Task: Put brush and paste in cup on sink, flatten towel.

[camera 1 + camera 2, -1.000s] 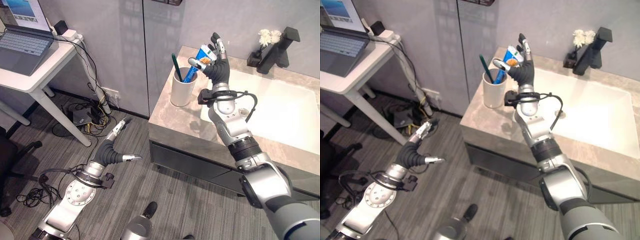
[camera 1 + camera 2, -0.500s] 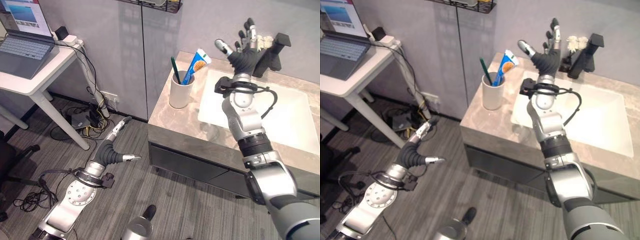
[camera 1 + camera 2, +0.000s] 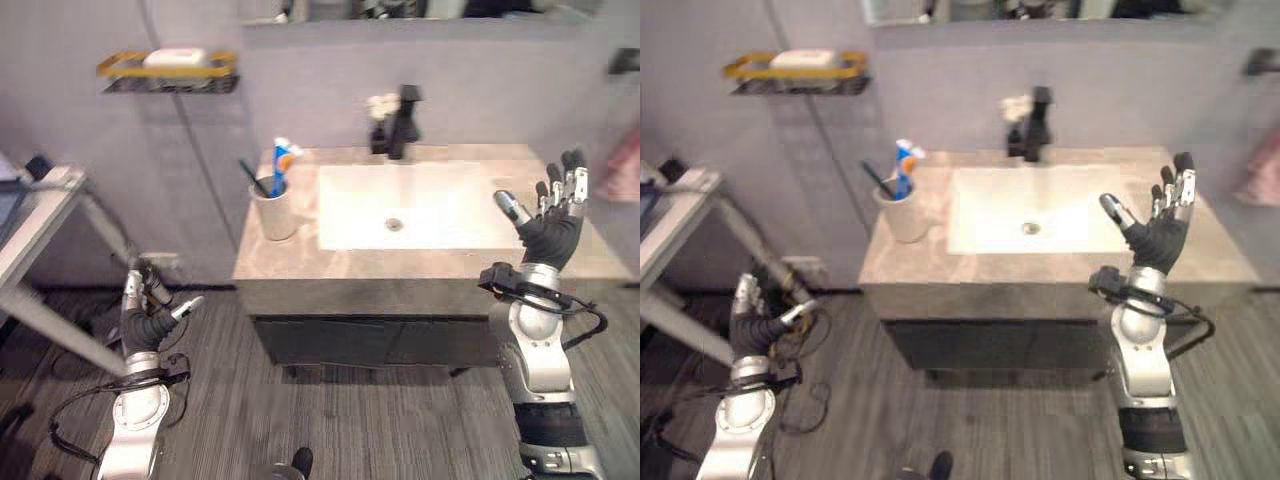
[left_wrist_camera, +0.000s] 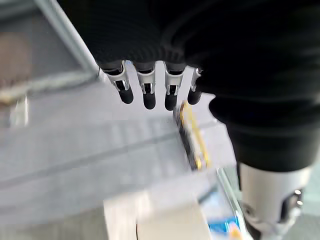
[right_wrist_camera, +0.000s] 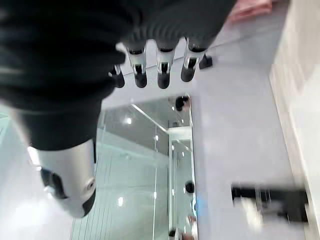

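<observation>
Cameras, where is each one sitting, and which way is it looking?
Left eye view: on the head, looking down at the sink counter with the cup; both arms show, the right hand raised with fingers spread.
Right eye view: beside it, same scene: cup, faucet, left hand low by the floor.
Left wrist view: on the left wrist, looking past its straight fingers toward the wall and yellow shelf.
Right wrist view: on the right wrist, looking past its fingers at the wall and mirror.
Both wrist views show their own dark cover; both eye views share the sink.

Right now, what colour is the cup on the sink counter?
White; the cup shows best in the left eye view.
</observation>
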Robot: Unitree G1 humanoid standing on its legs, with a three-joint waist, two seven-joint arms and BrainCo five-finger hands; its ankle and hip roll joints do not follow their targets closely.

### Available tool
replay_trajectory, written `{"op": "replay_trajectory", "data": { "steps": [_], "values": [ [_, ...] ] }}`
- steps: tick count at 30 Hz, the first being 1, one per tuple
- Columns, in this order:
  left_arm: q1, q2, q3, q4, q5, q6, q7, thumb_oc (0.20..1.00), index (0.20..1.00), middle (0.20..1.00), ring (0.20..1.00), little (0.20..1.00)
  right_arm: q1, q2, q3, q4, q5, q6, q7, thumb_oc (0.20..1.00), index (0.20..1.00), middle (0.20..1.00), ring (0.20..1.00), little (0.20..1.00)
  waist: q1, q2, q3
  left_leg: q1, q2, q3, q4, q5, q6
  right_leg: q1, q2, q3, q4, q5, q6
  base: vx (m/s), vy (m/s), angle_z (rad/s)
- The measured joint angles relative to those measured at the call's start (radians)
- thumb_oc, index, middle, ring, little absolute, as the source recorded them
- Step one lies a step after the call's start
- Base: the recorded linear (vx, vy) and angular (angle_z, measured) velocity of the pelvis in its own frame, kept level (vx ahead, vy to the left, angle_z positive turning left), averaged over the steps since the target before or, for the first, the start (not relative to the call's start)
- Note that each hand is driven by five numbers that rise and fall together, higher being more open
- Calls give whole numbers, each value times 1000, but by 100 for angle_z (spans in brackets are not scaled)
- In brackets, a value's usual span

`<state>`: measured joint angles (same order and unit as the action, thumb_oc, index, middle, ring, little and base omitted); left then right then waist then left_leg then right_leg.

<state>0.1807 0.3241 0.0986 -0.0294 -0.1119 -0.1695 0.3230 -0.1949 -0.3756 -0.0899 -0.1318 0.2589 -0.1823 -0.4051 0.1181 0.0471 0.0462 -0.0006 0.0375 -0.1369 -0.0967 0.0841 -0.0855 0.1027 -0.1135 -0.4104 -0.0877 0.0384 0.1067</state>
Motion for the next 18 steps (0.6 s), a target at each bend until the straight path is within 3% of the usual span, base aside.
{"op": "replay_trajectory", "data": {
  "steps": [6, 8, 11, 13, 16, 18],
  "values": [
    [-45, -31, -23, 88, -48, 9, 22, 1000, 1000, 1000, 1000, 1000, 75, -26, 5, -7, 3, 5, 79, 1000, 1000, 1000, 1000, 1000, -69, 37, -11, 18, 95, 9, 1, 13, -37, 4, 106, 20, -1, -24, -61, -17, -197, -14],
    [-53, -30, -25, 89, -48, 11, 23, 1000, 1000, 1000, 1000, 1000, 74, -25, 17, -8, 3, 4, 100, 1000, 1000, 1000, 1000, 1000, -70, 45, 0, 14, 113, 9, 18, 20, -49, 1, 123, 26, -8, -38, -82, -43, -100, -4],
    [-61, -30, -25, 95, -45, 12, 30, 1000, 1000, 1000, 1000, 1000, 73, -25, 38, -7, 11, 4, 115, 1000, 1000, 1000, 1000, 1000, -60, 29, 40, -34, 88, 12, 137, 45, -69, 6, 105, 58, -8, -37, -100, -3, -18, -28],
    [-62, -30, -26, 109, -42, 13, 45, 1000, 1000, 1000, 1000, 1000, 74, -23, 45, -7, 33, 5, 127, 1000, 1000, 1000, 1000, 1000, -62, 14, 53, -68, 70, 13, 179, 66, -64, 5, 81, 60, -8, -32, -108, 49, 48, -15],
    [-78, -30, -25, 113, -26, 20, 67, 1000, 1000, 1000, 1000, 1000, 76, -21, 29, -7, 43, 4, 126, 1000, 1000, 1000, 1000, 1000, -67, -3, 66, -111, 22, 1, 118, 50, -65, -4, 67, 79, -8, -38, -142, 20, 25, 10],
    [-95, -26, -22, 112, -24, 20, 78, 1000, 1000, 1000, 1000, 1000, 72, -14, 27, -6, 42, 4, 126, 1000, 1000, 1000, 1000, 1000, -48, -14, 84, -142, -5, -51, 79, 48, -67, -14, 66, 97, -6, -33, -143, 53, 56, -16]
  ]
}}
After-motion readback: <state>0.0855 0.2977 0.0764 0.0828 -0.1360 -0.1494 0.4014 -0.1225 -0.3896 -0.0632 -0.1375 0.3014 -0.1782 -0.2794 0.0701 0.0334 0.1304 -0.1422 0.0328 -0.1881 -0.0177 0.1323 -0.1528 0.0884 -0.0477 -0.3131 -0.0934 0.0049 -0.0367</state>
